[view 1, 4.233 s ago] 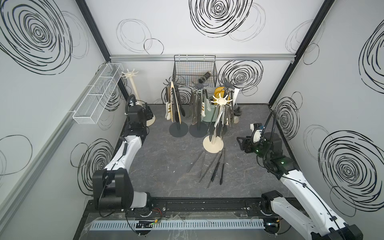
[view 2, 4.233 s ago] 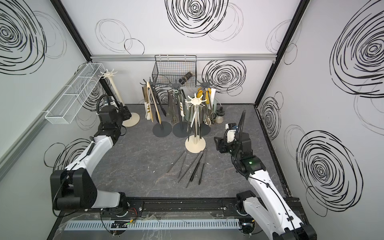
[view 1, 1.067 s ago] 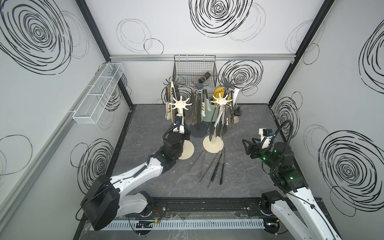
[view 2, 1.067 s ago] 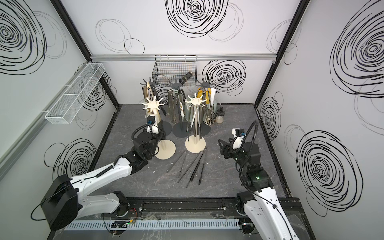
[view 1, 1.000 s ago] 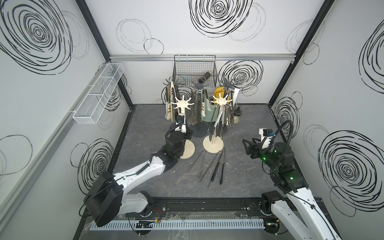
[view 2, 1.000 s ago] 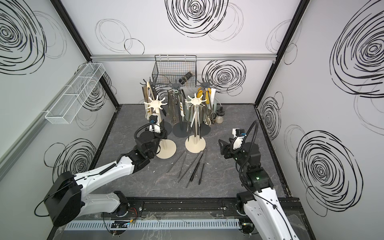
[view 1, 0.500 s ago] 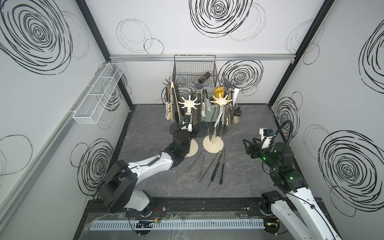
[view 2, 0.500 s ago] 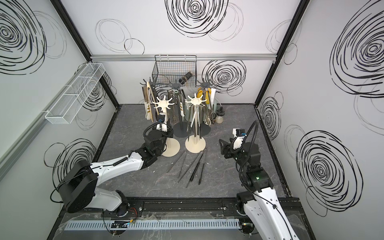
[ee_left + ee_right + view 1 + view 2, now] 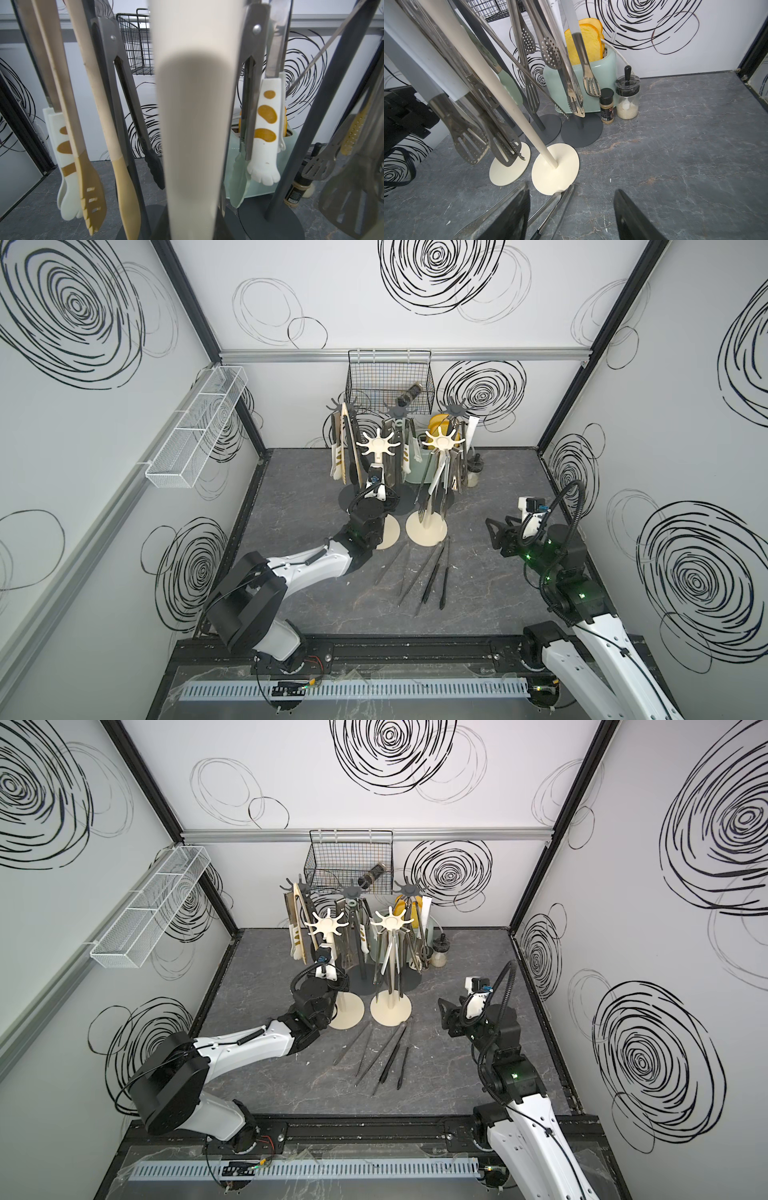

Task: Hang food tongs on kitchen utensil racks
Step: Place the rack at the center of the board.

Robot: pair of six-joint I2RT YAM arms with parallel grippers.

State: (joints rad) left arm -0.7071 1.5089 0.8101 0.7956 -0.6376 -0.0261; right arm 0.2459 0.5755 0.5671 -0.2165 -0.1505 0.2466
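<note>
My left gripper (image 9: 376, 494) is shut on the pole (image 9: 193, 124) of a cream kitchen utensil rack (image 9: 328, 924) with bare hooks, low on the pole above its round base (image 9: 388, 531). Beside it stands a second cream rack (image 9: 442, 443) hung with steel food tongs. Three dark grey racks (image 9: 397, 410) behind carry wooden, cream-headed and black-tipped tongs (image 9: 87, 158). Several slim tongs (image 9: 419, 568) lie on the floor in front of the cream bases. My right gripper (image 9: 572, 199) hovers open to the right of the floor tongs (image 9: 550, 207), holding nothing.
A mint toaster with bread (image 9: 591, 83) and two small jars (image 9: 607, 108) stand at the back behind the racks. A black wire basket (image 9: 388, 381) hangs on the back wall and a white mesh basket (image 9: 195, 431) on the left wall.
The left arm has brought the cream rack from the back left corner to beside the other cream rack, shifting it right over the last second. The right arm pulled back earlier and now holds still.
</note>
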